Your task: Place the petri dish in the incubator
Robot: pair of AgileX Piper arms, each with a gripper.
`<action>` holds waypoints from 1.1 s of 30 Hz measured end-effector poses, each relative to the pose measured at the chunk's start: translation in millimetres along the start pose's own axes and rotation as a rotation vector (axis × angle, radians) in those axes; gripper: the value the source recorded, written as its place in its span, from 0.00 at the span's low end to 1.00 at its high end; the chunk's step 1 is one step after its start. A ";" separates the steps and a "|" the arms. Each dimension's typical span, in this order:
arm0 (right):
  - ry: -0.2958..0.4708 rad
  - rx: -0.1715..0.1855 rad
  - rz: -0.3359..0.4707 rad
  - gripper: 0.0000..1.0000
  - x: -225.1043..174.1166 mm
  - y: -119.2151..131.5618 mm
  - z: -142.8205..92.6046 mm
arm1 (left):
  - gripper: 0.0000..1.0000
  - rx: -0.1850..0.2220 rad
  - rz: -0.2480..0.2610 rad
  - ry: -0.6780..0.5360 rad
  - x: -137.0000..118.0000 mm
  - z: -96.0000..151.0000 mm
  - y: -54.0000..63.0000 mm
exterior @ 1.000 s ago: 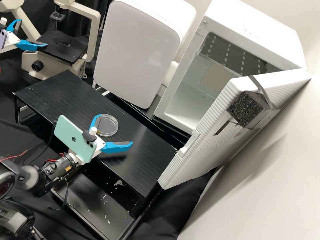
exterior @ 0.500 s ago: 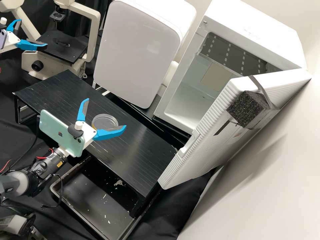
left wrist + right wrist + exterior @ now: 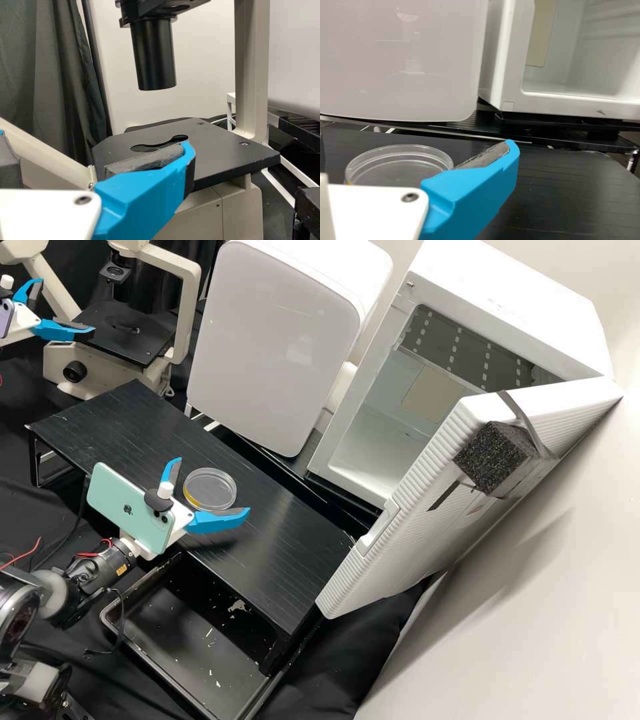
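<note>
Right tool (image 3: 211, 485) wide near petri dish (image 3: 212, 491), open incubator door (image 3: 417, 527) in high view

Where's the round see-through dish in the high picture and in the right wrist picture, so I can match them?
High view: the dish is left of centre, on the black table, by the right arm's blue fingers.
Right wrist view: it's on that table, just past one blue finger.
Shared landmark: the open white incubator, beyond the table in both.
</note>
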 end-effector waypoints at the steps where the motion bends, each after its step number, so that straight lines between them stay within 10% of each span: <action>1: -0.002 -0.001 -0.005 1.00 0.2 -1.0 0.3 | 1.00 0.000 0.000 0.000 0.0 0.0 0.0; 28: -0.089 -0.045 -0.059 1.00 27.9 -20.5 12.2 | 1.00 0.000 0.000 0.000 0.0 0.0 0.0; 29: -0.087 -0.047 -0.059 0.00 29.5 -20.6 12.3 | 1.00 0.000 0.000 0.000 0.0 0.0 0.0; 33: -0.081 -0.047 -0.065 0.00 32.8 -21.4 13.2 | 1.00 0.000 0.000 0.000 0.0 0.0 0.0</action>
